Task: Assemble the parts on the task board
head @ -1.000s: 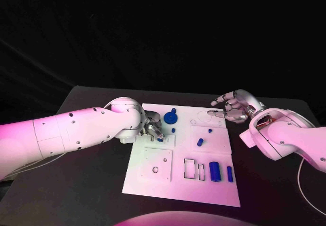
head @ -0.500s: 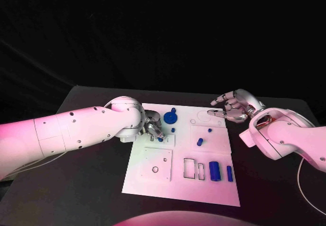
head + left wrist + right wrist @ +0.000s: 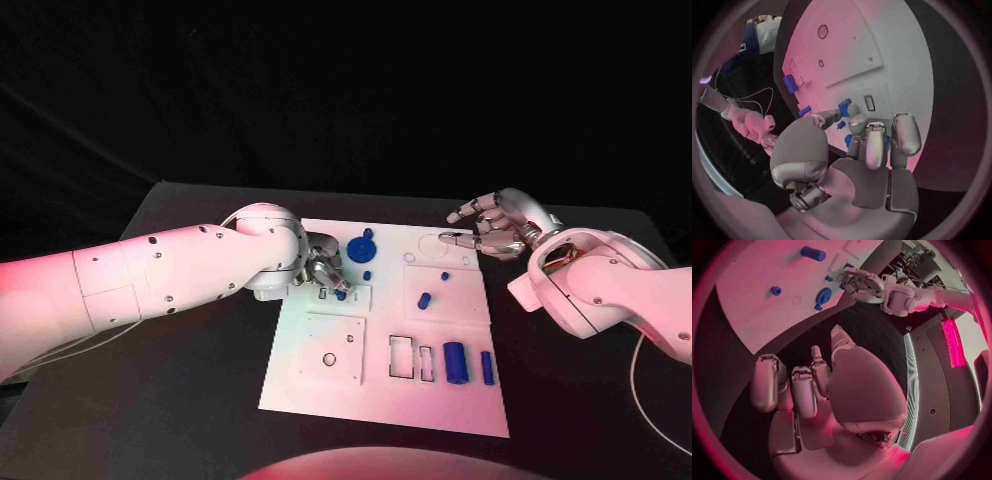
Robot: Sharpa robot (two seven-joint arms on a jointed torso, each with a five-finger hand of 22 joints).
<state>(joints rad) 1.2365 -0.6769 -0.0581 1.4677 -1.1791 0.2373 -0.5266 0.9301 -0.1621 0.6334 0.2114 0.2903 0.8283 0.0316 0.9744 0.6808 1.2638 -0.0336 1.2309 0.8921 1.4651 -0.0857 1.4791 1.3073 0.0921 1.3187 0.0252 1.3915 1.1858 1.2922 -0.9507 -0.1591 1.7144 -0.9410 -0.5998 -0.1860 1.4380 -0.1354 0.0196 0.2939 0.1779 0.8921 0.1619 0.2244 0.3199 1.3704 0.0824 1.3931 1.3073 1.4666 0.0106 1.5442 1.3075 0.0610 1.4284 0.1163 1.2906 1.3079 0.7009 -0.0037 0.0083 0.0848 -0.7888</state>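
Black counter (image 3: 202, 420) carries the task board (image 3: 361, 400); left hand (image 3: 320, 270) pinches a small blue part (image 3: 340, 294) at its ten o'clock corner, which could slip if tilted; right hand (image 3: 490, 226) hovers empty, fingers spread.

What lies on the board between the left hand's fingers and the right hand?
In the head view, between the left hand and the right hand lie a round blue part and bare task board.
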